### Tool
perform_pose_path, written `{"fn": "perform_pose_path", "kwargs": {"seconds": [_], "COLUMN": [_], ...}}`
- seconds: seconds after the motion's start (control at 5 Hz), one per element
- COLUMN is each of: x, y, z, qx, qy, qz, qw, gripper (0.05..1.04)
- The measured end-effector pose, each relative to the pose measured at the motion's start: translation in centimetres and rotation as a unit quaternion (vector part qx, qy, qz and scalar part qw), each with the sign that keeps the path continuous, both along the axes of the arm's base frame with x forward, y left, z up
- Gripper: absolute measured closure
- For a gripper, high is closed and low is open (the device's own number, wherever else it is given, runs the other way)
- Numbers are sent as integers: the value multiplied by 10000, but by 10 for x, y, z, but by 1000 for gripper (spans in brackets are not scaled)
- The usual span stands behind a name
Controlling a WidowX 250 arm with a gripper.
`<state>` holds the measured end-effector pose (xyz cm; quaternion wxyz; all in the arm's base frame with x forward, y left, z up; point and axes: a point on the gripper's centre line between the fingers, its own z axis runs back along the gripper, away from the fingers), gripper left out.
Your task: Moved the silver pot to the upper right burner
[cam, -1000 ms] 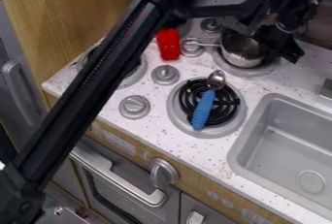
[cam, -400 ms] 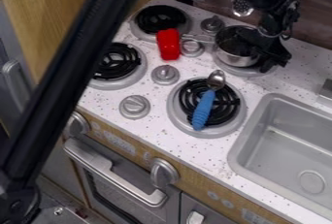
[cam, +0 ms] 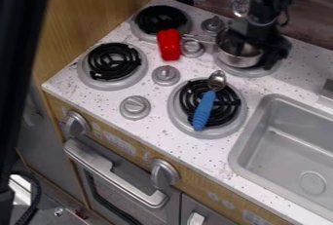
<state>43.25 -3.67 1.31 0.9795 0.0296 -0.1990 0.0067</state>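
Inspecting from the gripper (cam: 263, 43) outward, we record one gripper at the right side of one silver pot (cam: 236, 59); we cannot tell whether it is apart, together or clamped on the pot. We find the silver pot on the upper right burner (cam: 251, 73), its one handle (cam: 197, 39) pointing left. We count three further burners with black coils: upper left (cam: 160, 18), lower left (cam: 113, 62) and lower right (cam: 180, 117). Across the lower right one lies one spoon with a blue handle (cam: 203, 110), its metal bowl toward the back. We note one red object (cam: 168, 45) by the upper left burner, four knobs on the countertop, two on the front panel, one oven door handle (cam: 114, 174) and one sink (cam: 286, 143) with one drain (cam: 313, 182).
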Motion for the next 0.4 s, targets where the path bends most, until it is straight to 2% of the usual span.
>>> {"fn": "perform_pose_path", "kwargs": {"seconds": [0.2, 0.4], "x": [-43, -69], "y": [13, 15], "z": [-12, -26], "qx": [-108, -121], "qy": [1161, 1694], "qz": [730, 756], "qw": [9905, 9826], "gripper": [85, 85]}}
